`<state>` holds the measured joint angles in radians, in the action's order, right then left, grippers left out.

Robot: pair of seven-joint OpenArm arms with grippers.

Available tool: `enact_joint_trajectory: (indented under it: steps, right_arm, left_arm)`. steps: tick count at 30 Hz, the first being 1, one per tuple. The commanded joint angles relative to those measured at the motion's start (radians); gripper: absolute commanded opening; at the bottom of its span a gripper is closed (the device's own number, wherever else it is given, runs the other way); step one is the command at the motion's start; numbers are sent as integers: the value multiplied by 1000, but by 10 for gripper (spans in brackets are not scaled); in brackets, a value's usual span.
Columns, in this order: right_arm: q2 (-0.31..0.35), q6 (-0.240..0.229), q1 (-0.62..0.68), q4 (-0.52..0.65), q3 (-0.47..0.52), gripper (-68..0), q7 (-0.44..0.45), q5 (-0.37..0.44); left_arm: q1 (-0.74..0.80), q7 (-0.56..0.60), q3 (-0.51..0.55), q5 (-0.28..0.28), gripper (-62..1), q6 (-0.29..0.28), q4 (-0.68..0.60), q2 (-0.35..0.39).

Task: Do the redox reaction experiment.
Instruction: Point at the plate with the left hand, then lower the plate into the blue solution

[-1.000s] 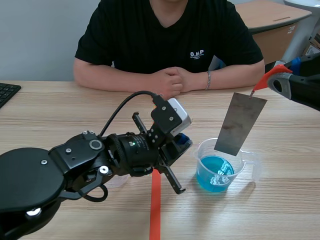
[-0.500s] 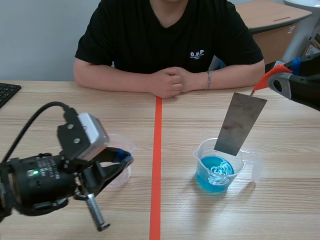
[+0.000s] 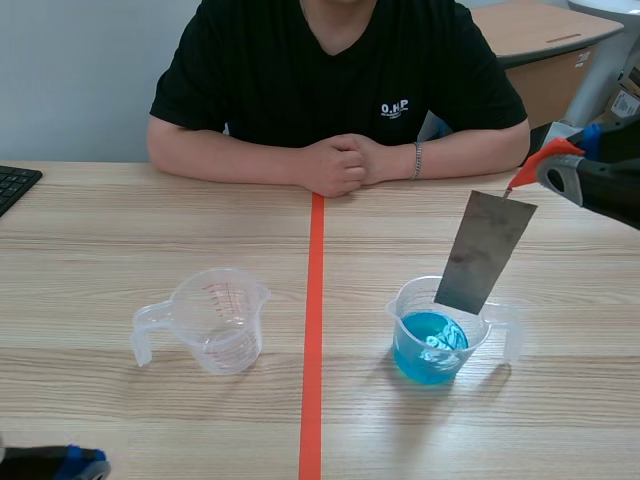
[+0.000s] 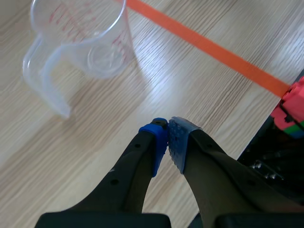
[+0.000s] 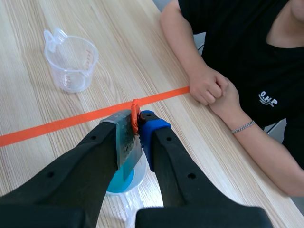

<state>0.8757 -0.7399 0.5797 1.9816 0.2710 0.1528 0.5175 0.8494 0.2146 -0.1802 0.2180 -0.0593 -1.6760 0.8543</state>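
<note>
Jaws on your left gripper (image 4: 168, 137) are pressed together with nothing between them, low over the table (image 3: 100, 220) at its near edge. The empty clear measuring cup (image 4: 90, 38) stands ahead of it, well apart, left of the orange tape line (image 3: 313, 330). Right of that line you have the cup of blue liquid (image 3: 432, 340). Your right gripper (image 5: 135, 124) is clamped on an orange-red clip (image 5: 135, 111), and the grey metal plate (image 3: 485, 250) hangs tilted from it, its lower end at the cup's mouth. Whether it touches the liquid is hard to tell. Across the table, a person's clasped hands (image 3: 340, 165) rest on the wood.
</note>
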Motion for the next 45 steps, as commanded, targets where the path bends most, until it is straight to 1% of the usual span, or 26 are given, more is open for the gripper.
enact_joint_trajectory:
  steps: [1, 3, 7, 10, 13, 18, 23, 30, 32, 39, 45]
  right_arm:
    - [-12, -6, -10, 8, 11, -660, 18, 1]
    - [-27, -6, -10, 8, 11, -660, 18, -15]
    - [-40, -6, -10, 7, 10, -660, 21, -20]
    - [-39, -6, -13, 7, 10, -660, 33, -20]
    - [-39, -6, -18, 7, 9, -660, 41, -20]
    - [-39, -6, -30, 7, -6, -660, 56, -23]
    - [-39, -6, -69, 5, -70, -660, 52, -47]
    - [-42, -6, -84, 2, -96, -660, 48, -47]
    - [-56, -6, -84, 1, -97, -660, 48, -57]
    - [-115, -6, -84, 0, -97, -660, 43, -127]
    - [-159, -6, -84, -19, -97, -660, 45, -166]
  left_arm:
    - [39, 11, 21, 6, -563, 6, -1, -48]
    - [101, 15, 70, 6, -563, 23, -1, -89]
    - [188, 15, 162, 6, -563, 31, -1, -179]
    - [232, 14, 208, 6, -563, 31, -1, -245]
    - [266, 14, 230, 6, -563, 31, -1, -299]
    - [296, 9, 232, 2, -563, 31, -1, -353]
    - [297, -31, 232, 2, -563, 32, -1, -372]
    - [297, -36, 232, 2, -563, 31, -1, -372]
    - [297, -35, 232, 2, -563, 31, -1, -372]
    - [294, -35, 232, 2, -563, 31, -1, -372]
    - [294, -32, 232, 2, -563, 31, -1, -372]
